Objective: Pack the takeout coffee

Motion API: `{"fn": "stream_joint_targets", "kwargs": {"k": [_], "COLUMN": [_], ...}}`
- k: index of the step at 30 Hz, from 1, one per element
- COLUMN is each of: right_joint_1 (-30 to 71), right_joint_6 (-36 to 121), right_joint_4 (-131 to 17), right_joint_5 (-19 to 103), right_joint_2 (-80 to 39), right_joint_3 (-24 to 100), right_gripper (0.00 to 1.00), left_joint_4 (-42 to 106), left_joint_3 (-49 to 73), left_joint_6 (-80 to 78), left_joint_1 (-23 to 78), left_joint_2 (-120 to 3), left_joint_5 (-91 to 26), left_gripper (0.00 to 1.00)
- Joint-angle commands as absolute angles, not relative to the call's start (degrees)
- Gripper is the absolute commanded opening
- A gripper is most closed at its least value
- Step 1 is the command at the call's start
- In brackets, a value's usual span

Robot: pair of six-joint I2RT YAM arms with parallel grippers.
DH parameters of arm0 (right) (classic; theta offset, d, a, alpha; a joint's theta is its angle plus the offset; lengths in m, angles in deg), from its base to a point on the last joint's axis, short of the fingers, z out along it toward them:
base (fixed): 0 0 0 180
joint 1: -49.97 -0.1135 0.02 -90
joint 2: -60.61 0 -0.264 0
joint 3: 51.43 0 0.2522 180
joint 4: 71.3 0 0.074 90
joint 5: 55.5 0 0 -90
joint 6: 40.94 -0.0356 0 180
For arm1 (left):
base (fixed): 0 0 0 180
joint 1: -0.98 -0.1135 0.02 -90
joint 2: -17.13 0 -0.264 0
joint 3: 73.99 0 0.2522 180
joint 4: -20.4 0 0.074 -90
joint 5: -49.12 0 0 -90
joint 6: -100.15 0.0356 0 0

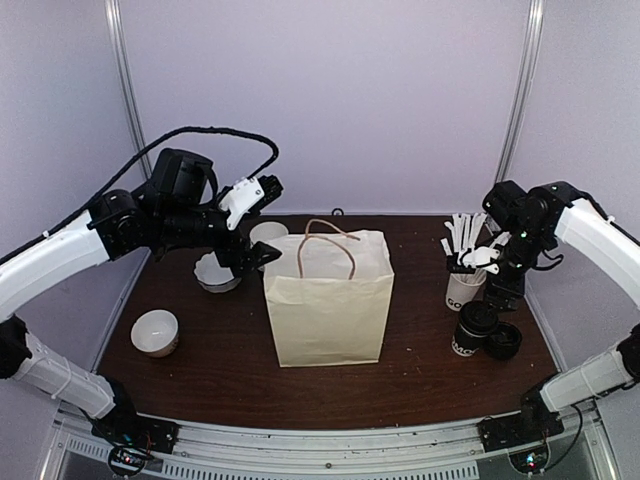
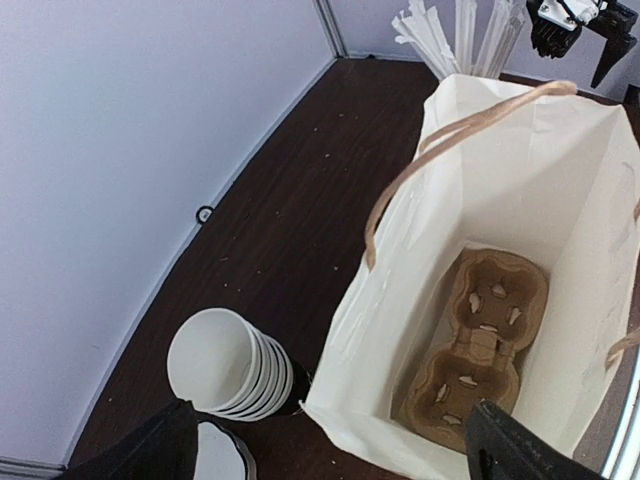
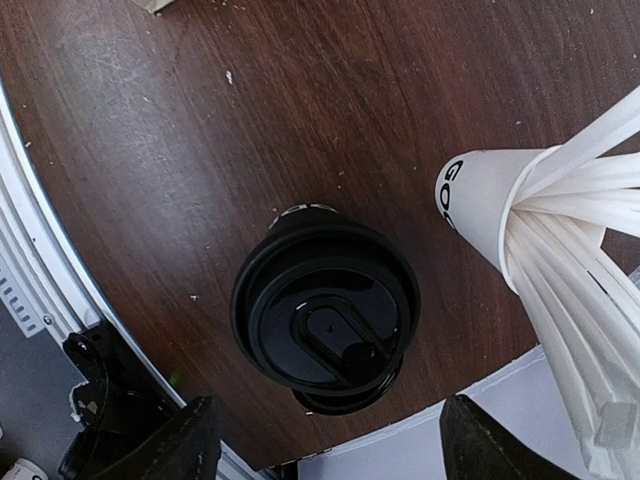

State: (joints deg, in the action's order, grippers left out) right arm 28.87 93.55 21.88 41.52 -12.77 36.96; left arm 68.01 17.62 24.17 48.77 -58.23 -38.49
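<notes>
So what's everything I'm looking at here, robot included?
paper bag: one, cream with brown handles, standing open mid-table
cup tray: one, brown cardboard, on the bag's bottom
coffee cup: one, black with black lid, right of the bag
white cup: one, holding white sticks, behind the coffee cup
dark round thing: one, black, right of the coffee cup, unclear what
cup stack: one, white, upright behind the bag's left corner
round dish: one, white, near left
fluted dish: one, white, left of the bag
table: one, dark brown
left pincer: open, by the bag's mouth
right pincer: open, above the coffee cup
</notes>
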Motion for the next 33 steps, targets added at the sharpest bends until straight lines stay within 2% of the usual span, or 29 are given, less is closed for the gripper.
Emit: {"fn": "stream_joint_targets", "kwargs": {"k": [1, 9, 11, 20, 23, 28, 33], "right_joint_1": [30.12, 33.10, 33.18, 33.18, 33.18, 33.20, 33.18], "right_joint_6": [91.99, 91.23, 91.28, 92.57, 92.33, 92.03, 92.08], "right_joint_4": [20.60, 22.29, 22.76, 21.93, 20.73, 18.91, 18.74], "right_joint_5": [37.41, 42.00, 43.09, 45.83, 45.35, 42.88, 43.32], "right_joint_2": [-16.18, -22.84, -23.39, -22.61, -22.79, -23.46, -24.05], "right_joint_3": [37.64, 39.97, 40.28, 37.20, 35.96, 34.39, 34.64], "right_gripper": [0.81, 0.85, 0.89, 0.90, 0.97, 0.97, 0.89], "left_joint_4": [56.81, 55.75, 55.60, 55.48, 55.48, 55.44, 55.52], "left_joint_3": [13.63, 12.41, 12.30, 12.12, 12.11, 12.10, 12.03], "left_joint_6": [19.34, 19.36, 19.46, 19.60, 19.64, 19.69, 19.81], "left_joint_1": [48.17, 48.13, 48.17, 48.17, 48.17, 48.17, 48.17], "left_joint_2": [-55.67, -53.54, -53.12, -53.08, -53.12, -53.29, -53.36], "left_joint_5": [-42.99, -44.77, -44.96, -43.95, -43.73, -43.52, -43.54], "left_gripper": [0.98, 0.98, 0.98, 0.98, 0.98, 0.98, 0.98]}}
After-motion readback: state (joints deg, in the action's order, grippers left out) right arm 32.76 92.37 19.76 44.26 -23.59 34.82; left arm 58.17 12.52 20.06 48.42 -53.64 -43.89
